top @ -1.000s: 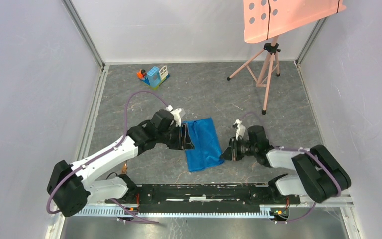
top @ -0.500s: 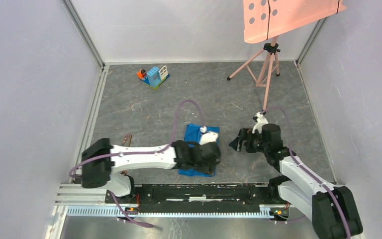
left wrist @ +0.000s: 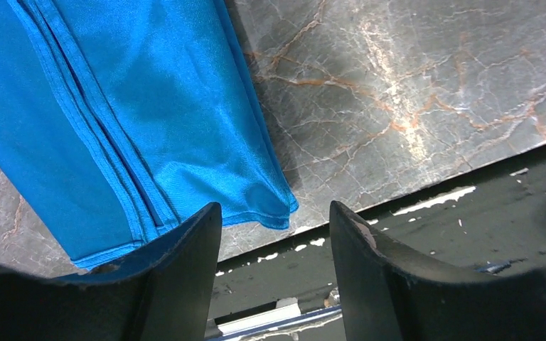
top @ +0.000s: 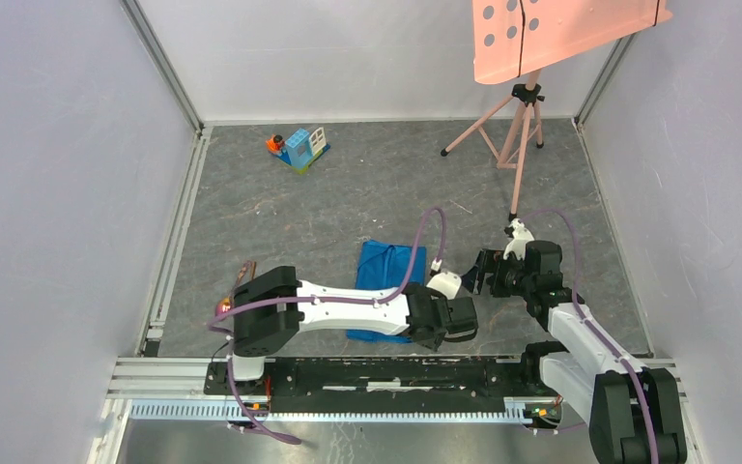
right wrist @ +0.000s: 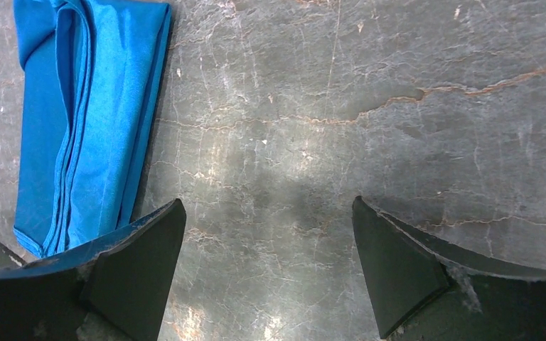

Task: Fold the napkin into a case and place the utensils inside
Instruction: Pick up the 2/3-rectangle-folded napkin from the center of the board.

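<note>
Napkin (top: 386,266): lay folded into a narrow strip at the table's (top: 348,203) near edge, centre; layered hems faced left.
Left gripper (left wrist: 274,217): you had it released, jaws astride the napkin's near-right corner, probably to pinch there.
Right gripper (right wrist: 269,206): spread wide, empty, over bare table just right of the napkin, likely giving room.
Utensils (top: 245,272): coppery glints near the left base, not yet cased.

Bright blue napkin (top: 386,266), grey-veined table (top: 299,222)
</note>
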